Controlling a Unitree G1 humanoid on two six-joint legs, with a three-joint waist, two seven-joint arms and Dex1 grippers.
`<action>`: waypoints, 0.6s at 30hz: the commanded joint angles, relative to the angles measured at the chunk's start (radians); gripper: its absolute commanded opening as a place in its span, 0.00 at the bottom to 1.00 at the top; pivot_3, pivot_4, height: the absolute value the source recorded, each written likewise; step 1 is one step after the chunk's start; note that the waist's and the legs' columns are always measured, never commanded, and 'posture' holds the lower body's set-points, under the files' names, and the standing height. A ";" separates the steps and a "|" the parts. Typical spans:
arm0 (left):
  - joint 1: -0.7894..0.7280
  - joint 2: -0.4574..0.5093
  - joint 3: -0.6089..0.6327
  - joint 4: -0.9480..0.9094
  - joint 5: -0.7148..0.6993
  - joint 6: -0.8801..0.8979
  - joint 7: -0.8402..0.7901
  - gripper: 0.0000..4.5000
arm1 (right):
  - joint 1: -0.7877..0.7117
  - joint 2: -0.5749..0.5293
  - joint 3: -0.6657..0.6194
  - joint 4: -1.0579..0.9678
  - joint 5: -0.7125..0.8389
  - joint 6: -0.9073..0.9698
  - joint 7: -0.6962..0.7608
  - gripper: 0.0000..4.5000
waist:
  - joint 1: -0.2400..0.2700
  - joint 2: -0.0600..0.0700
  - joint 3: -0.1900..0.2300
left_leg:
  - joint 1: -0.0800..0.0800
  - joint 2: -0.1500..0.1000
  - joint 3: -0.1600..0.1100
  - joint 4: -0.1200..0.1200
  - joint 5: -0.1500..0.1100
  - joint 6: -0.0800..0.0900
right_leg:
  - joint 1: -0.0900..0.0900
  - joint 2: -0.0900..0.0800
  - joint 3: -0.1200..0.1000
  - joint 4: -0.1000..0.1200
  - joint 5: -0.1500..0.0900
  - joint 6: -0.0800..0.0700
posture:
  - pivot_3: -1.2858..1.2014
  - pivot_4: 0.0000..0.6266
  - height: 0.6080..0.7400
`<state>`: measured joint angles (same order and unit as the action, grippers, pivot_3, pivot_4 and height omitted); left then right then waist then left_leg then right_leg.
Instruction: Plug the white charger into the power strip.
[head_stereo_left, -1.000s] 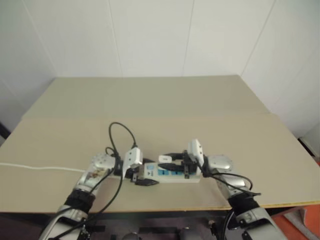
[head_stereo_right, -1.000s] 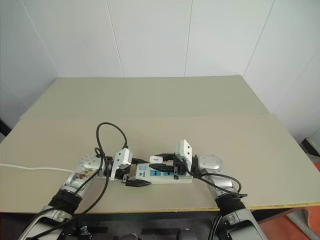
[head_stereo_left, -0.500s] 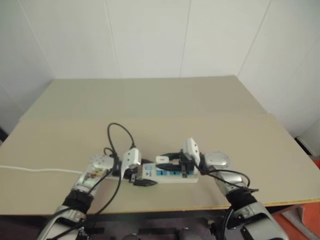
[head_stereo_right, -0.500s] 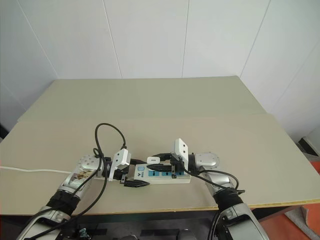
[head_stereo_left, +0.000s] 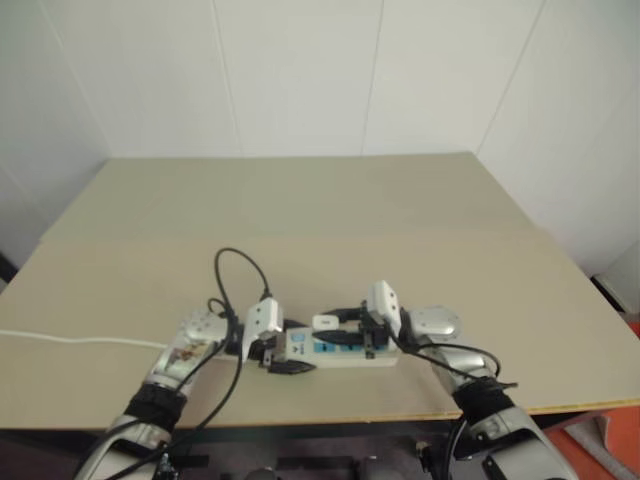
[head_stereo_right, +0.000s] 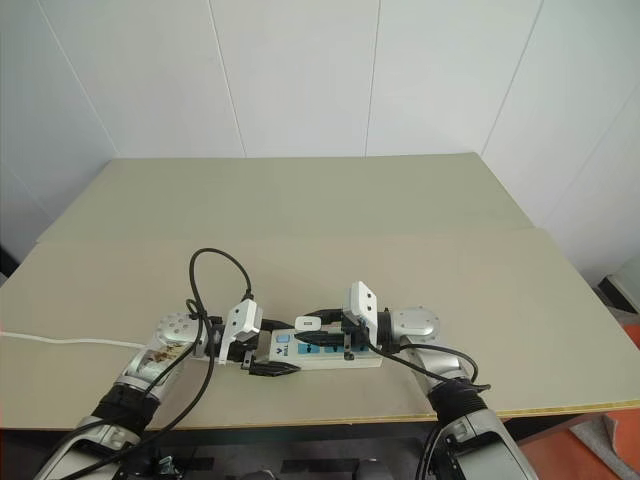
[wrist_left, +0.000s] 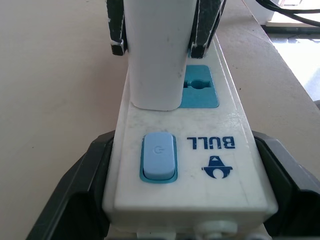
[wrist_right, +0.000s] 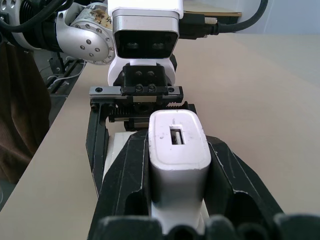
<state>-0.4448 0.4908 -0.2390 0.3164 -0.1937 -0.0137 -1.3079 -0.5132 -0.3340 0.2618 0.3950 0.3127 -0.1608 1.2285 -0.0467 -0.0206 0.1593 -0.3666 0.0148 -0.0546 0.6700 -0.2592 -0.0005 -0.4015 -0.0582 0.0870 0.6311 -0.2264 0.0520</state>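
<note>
Charger (wrist_left: 156, 55) stands upright on the strip (wrist_left: 220, 125), seated at the socket beside the switch end. Strip's long axis runs parallel to the table's (head_stereo_right: 300, 215) near edge, close to it. Right pincer (wrist_right: 177, 165) clenched on the charger; left pincer (wrist_left: 165, 210) grasping the strip's switch end.

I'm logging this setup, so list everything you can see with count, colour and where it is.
table: one, beige, against the white wall.
power strip: one, white with blue sockets, near the front edge, its switch end clamped.
white charger: one, standing on the strip beside the switch.
cord: one, white, running off to the left.
left gripper: black fingers shut on the power strip.
right gripper: black fingers shut on the white charger.
</note>
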 joint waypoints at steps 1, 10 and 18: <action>0.026 0.060 -0.004 0.011 0.021 0.015 -0.034 0.74 | 0.045 -0.080 -0.026 0.110 -0.079 0.025 -0.029 0.26 | 0.000 0.000 0.000 | 0.000 0.000 0.000 0.000 0.000 0.000 | 0.000 0.000 0.000 0.000 0.000 0.000 | 0.52 0.24 1.00; 0.027 0.047 -0.015 0.015 0.022 0.016 -0.027 0.74 | 0.016 -0.090 0.001 0.058 -0.048 0.123 0.045 0.70 | -0.004 -0.005 -0.003 | 0.001 0.001 0.000 -0.001 0.000 0.000 | 0.000 0.000 0.000 0.000 0.000 -0.001 | 0.52 0.24 1.00; 0.041 0.032 -0.024 0.013 0.023 0.018 -0.017 0.74 | 0.035 -0.083 0.000 0.015 -0.064 0.143 0.039 0.99 | -0.011 -0.007 -0.005 | 0.015 0.001 0.000 -0.007 -0.001 0.000 | 0.013 0.001 0.000 -0.002 -0.005 0.000 | 0.52 0.24 1.00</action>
<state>-0.4293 0.5036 -0.2380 0.3183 -0.1988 -0.0101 -1.3085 -0.5217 -0.4131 0.2274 0.3939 0.2939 -0.0553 1.2617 -0.0574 -0.0281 0.1547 -0.3520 0.0161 -0.0544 0.6627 -0.2598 0.0000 -0.3884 -0.0574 0.0868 0.6289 -0.2309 0.0515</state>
